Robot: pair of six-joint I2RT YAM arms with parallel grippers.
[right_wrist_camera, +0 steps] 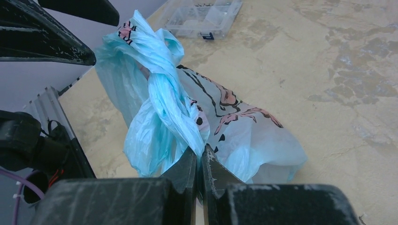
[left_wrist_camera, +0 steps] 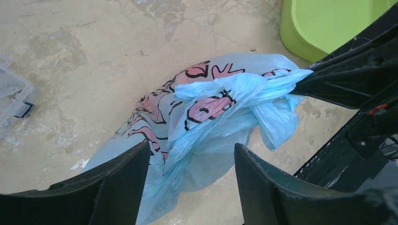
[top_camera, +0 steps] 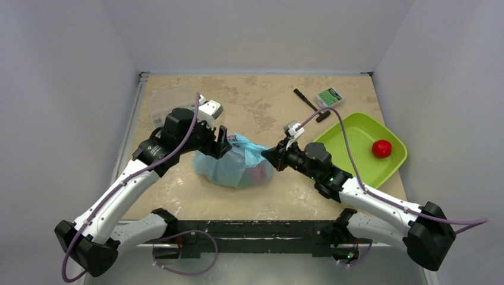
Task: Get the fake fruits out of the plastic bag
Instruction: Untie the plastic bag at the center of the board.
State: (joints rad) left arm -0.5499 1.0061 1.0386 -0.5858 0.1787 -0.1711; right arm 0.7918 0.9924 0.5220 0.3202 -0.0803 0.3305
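A: While the right hand point(right_wrist_camera: 199, 152) pinches shut on a twisted handle point(right_wrist_camera: 173, 108) of the thin, crinkly, light-blue plastic bag point(top_camera: 235, 169), lying midway on the mottled beige bench point(top_camera: 255, 110), what could fail?

B: The handles look tied in a knot point(left_wrist_camera: 248, 91); pulling may tighten it, tear the film, or drag the bag; the left hand point(left_wrist_camera: 191, 149) gapes wide astride the bag, gripping nothing.

A: What differs between views?

B: Wrist views show knot and pink print point(left_wrist_camera: 206, 108); only overhead shows a glossy red round fruit point(top_camera: 381, 148) in the lime-green plastic tray point(top_camera: 356, 148), and a reddish shape point(top_camera: 260, 172) inside the bag.

even, soft overhead light, faint shadows, slightly soft focus
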